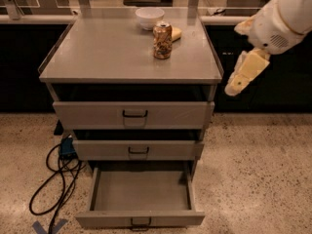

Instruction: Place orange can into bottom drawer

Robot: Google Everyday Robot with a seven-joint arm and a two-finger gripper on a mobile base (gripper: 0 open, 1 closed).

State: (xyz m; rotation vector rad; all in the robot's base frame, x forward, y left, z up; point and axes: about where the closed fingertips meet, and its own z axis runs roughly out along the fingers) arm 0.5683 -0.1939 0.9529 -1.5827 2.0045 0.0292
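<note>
The orange can (162,41) stands upright on the grey cabinet top (107,52), towards the back right, in front of a white bowl. The bottom drawer (141,219) is pulled out, with nothing visible in its tray. My gripper (242,76) hangs in the air off the cabinet's right edge, above top level. It is well to the right of the can, apart from it, and holds nothing.
A white bowl (149,17) and a yellow sponge (176,33) sit behind the can. The two upper drawers (134,114) are slightly pulled out. A black cable (53,189) and a blue box lie on the speckled floor at the left.
</note>
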